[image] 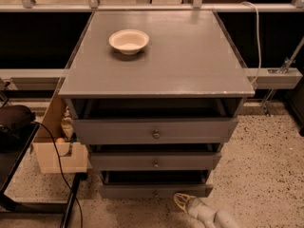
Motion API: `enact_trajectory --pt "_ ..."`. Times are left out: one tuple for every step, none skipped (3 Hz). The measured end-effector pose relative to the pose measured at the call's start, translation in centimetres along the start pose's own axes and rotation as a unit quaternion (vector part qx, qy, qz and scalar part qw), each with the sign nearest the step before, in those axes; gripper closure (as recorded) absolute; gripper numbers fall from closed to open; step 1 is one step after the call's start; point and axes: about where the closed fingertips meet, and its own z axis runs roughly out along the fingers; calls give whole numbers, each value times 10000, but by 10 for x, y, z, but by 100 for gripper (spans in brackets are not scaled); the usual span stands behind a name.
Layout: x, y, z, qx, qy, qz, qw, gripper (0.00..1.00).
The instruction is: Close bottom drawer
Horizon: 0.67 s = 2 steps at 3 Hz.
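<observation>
Jaws meet at their tips; the gripper (177,201) reaches in low over the floor, just before the bottom drawer (142,191). Lowest of three, this slim grey front stands pulled out, dark tray exposed.

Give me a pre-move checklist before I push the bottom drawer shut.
1. Bottom drawer needs closing: ok, it juts out, with its dark tray showing behind the front.
2. Gripper in place: ok, low by the floor, before the front, right of its centre.
3. Right target: ok, the gripper sits below the middle drawer.
4. Contact with the front: cannot tell.
5. Tray free of obstructions: cannot tell, too dark inside.
6. Bowl safe on the cabinet top: ok, well back from the edge.
</observation>
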Motion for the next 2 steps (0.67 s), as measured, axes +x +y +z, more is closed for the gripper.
enact_trajectory --pt "-3 -6 0 102 40 -230 9997 100" --pt "-6 -10 2 152 59 -382 9991 100"
